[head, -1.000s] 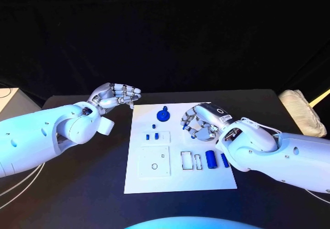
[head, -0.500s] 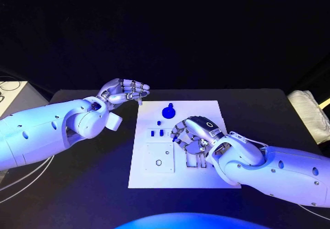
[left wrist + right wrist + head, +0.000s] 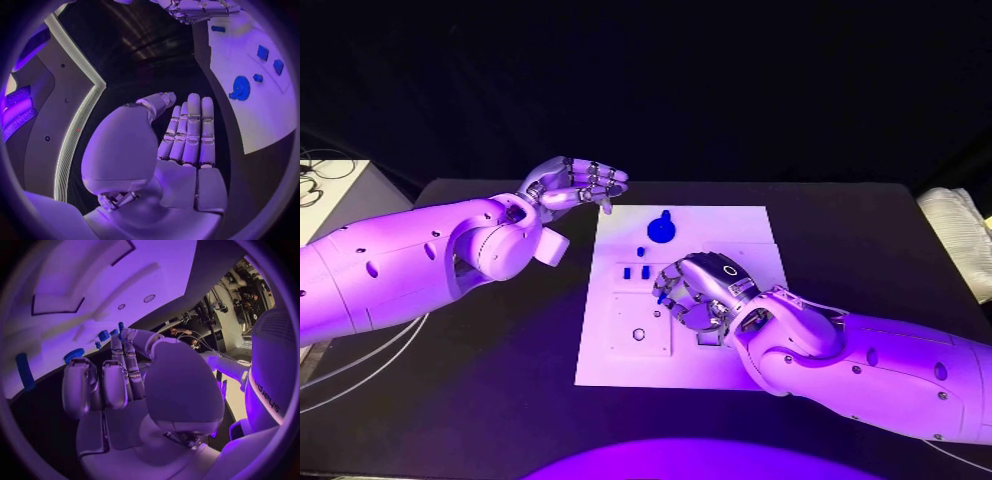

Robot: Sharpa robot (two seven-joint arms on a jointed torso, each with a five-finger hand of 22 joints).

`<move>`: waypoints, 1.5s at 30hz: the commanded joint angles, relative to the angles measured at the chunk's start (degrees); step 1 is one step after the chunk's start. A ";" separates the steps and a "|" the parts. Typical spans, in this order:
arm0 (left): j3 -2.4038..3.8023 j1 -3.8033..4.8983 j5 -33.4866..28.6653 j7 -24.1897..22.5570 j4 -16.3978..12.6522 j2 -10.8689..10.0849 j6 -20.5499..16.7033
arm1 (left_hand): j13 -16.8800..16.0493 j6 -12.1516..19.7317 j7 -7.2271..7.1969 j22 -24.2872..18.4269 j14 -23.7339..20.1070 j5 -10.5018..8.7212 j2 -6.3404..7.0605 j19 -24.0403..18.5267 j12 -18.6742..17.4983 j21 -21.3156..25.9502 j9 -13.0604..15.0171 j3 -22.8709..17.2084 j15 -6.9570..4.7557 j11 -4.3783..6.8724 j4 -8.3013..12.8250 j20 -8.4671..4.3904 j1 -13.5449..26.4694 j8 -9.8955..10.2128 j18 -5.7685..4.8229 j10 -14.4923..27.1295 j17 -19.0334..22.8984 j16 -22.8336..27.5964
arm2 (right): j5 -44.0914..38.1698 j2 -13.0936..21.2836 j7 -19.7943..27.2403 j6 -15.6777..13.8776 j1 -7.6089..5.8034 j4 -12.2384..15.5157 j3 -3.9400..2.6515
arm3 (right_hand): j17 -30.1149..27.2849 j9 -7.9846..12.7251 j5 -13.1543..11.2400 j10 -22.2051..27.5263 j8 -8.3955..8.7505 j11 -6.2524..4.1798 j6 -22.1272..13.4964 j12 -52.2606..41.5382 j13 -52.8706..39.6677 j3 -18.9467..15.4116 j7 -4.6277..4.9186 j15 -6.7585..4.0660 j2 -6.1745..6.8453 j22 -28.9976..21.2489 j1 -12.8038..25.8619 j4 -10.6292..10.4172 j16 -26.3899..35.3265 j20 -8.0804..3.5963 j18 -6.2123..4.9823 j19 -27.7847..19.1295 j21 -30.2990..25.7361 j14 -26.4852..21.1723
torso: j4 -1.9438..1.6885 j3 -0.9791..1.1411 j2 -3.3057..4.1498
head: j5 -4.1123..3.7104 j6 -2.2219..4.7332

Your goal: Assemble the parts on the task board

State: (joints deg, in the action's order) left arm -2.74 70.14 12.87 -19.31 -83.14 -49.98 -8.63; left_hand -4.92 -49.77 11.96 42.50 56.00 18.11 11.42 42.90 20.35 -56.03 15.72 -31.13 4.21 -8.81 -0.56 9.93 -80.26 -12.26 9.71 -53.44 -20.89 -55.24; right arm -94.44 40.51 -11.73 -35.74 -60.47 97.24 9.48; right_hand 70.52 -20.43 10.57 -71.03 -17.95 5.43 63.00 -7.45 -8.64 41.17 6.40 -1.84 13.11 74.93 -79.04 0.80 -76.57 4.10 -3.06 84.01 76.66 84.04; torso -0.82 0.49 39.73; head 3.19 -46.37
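Task board [image 3: 747, 225]: lying flat mid-table, carrying small blue parts [image 3: 661, 229] near its far end.
Right hand [image 3: 701, 291]: hovering over board centre, fingers curled, apparently gripping a small blue part.
Left hand [image 3: 574, 184]: hanging beside board's far-left corner, fingers together, empty.

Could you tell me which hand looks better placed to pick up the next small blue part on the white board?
Probably the right hand: it hovers over the white task board, beside small blue parts. The left hand sits off the board's corner.

Right hand [image 3: 701, 292] covers task board [image 3: 733, 225] middle.
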 commanded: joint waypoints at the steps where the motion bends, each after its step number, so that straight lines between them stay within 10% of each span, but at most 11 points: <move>1: 0.06 0.03 -0.44 -0.42 -0.12 0.18 0.71 | 0.07 -0.02 0.45 -0.09 -0.07 -0.14 -0.42 -0.07 0.18 0.25 -0.05 0.40 0.19 -0.01 -0.09 0.09 0.05 0.28 0.79 0.40 0.07 0.18 | -2.17 -0.26 -1.25 1.62 0.24 -0.02 0.03 | -0.06 -0.07 0.16 -3.54 -0.16 -3.01 0.27 -0.13 -0.34 0.03 0.08 -0.31 -0.63 8.10 -0.09 0.30 0.35 -0.51 0.25 1.80 -0.08 2.27 | -0.01 0.01 -0.03 | 0.40 -0.44; 45: 0.06 0.04 -0.44 -0.03 0.01 0.32 1.04 | 0.14 0.09 0.53 -0.33 -0.08 -0.13 -0.47 -0.03 0.23 0.59 -0.12 0.62 0.27 -0.09 -0.16 0.17 0.25 0.35 0.77 0.71 0.16 0.35 | -3.14 -1.56 -2.02 4.56 0.95 -1.28 0.36 | -0.17 -0.18 -0.10 -3.59 -0.13 -2.95 0.24 0.01 -0.39 0.00 0.17 -0.27 -0.73 8.09 0.12 0.39 0.39 -0.49 0.23 1.78 -0.14 2.26 | 0.01 -0.06 -0.05 | 1.19 -1.70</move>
State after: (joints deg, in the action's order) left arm -2.73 70.15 12.75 -19.11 -82.99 -49.70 -8.41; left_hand -4.83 -49.56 12.16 42.22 56.00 18.11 11.42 42.90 20.35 -55.64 15.69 -30.98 4.20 -8.81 -0.72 9.93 -80.26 -12.26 9.71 -53.02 -20.78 -55.24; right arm -96.85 39.00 -13.61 -32.24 -59.73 95.93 9.71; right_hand 70.38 -20.57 10.30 -71.18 -17.88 5.59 62.98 -7.31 -8.65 41.09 6.40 -1.83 12.79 74.95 -78.87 0.85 -76.35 4.10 -3.06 84.01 76.66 84.04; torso -0.87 0.42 39.72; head 4.31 -47.99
